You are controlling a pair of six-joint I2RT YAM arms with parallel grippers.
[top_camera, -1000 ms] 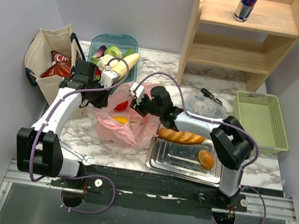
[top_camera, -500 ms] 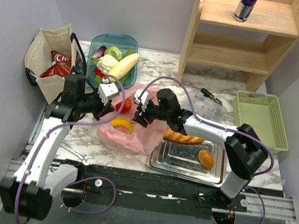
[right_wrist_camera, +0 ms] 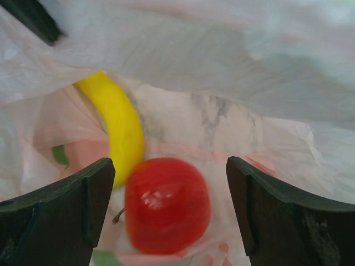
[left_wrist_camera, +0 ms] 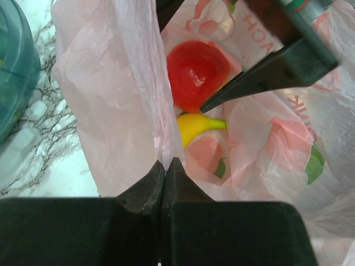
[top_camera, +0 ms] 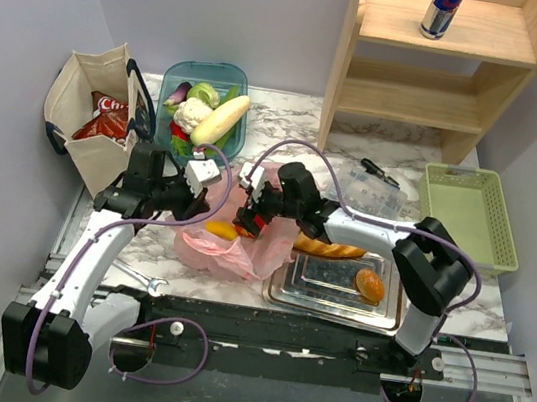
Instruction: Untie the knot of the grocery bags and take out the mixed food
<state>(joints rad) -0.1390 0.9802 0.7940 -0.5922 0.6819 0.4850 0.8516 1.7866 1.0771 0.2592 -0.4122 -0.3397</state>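
The pink bag (top_camera: 203,244), printed with letters like "HOA", lies on the table (top_camera: 292,114), its edge pinched in the closed left gripper (left_wrist_camera: 165,166). The right gripper (right_wrist_camera: 169,172), its jaws wider apart than a second ago, straddles the apple (right_wrist_camera: 167,205) beside the banana (right_wrist_camera: 119,130) inside the bag.

1. In the top view, the frame's upper edge cut off the can (top_camera: 444,10); I saw only its lower part.
2. From the left wrist, the pink bag (left_wrist_camera: 111,100) hid most of the banana (left_wrist_camera: 197,126).
3. The chip bag (top_camera: 107,118) sat half hidden in the tote (top_camera: 73,91), its lettering too small for me to read.
4. From the right wrist, the apple (right_wrist_camera: 167,205) looked blurred.
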